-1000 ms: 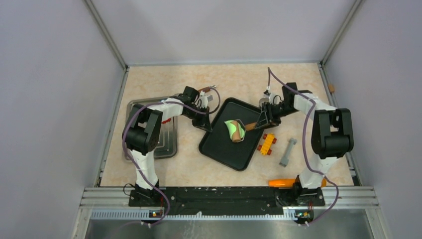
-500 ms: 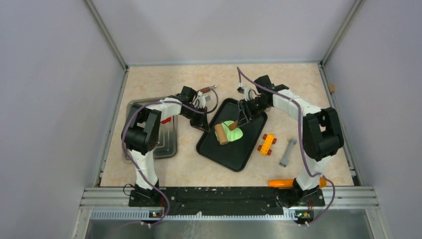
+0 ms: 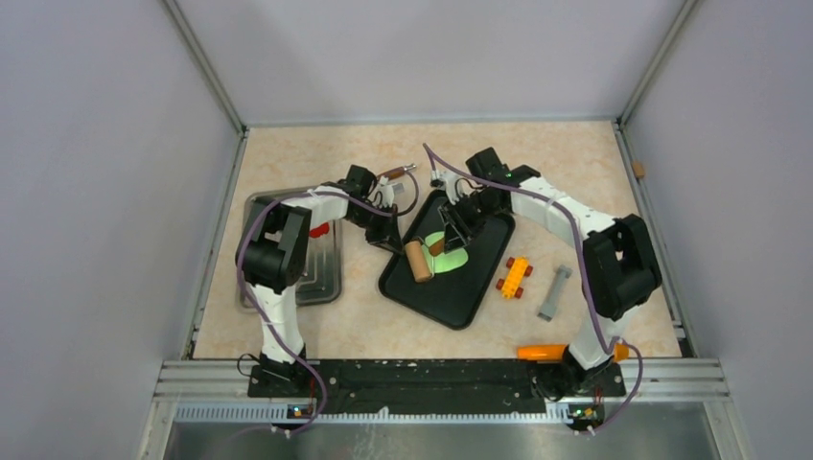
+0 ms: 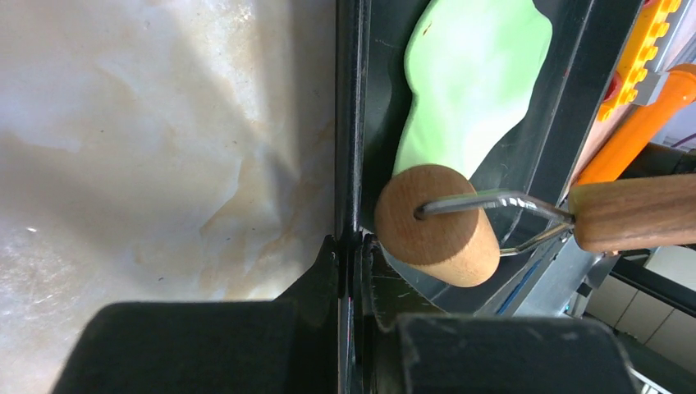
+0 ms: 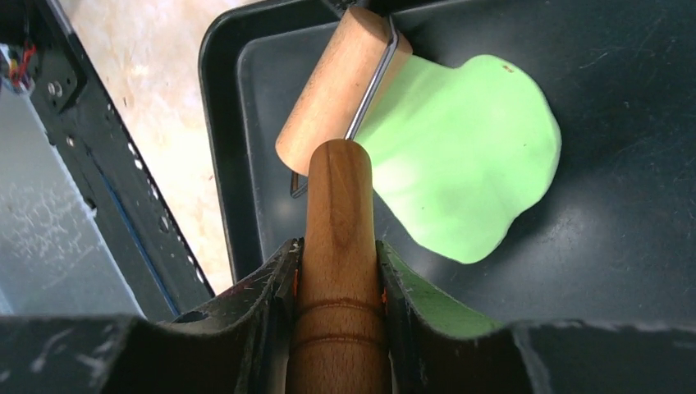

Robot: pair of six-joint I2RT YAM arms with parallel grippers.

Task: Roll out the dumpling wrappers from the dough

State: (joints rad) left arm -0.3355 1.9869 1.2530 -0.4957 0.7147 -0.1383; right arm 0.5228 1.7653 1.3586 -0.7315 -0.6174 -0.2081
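- Rolling again? Where is the roller (image 3: 418, 261) now?
- At the left edge of the tray (image 3: 451, 302). A second ago it sat right on top of the dough (image 5: 468, 180). It has rolled across and come off the side.
- So is the dough flat?
- Flatter. It is a wide, thin green blob in the middle of the tray, a bit toward the left edge. One end of the roller just touches it.
- Who holds the roller?
- The right gripper (image 5: 338, 250). Its jaws are tight on the wooden handle.
- And the left gripper (image 4: 349, 246)?
- Its jaws are pinched together on the tray's left rim. The tray has slid a little to the left anyway.
- Are the wrappers done?
- No. I see no round discs yet. I think the dough needs more rolling first.
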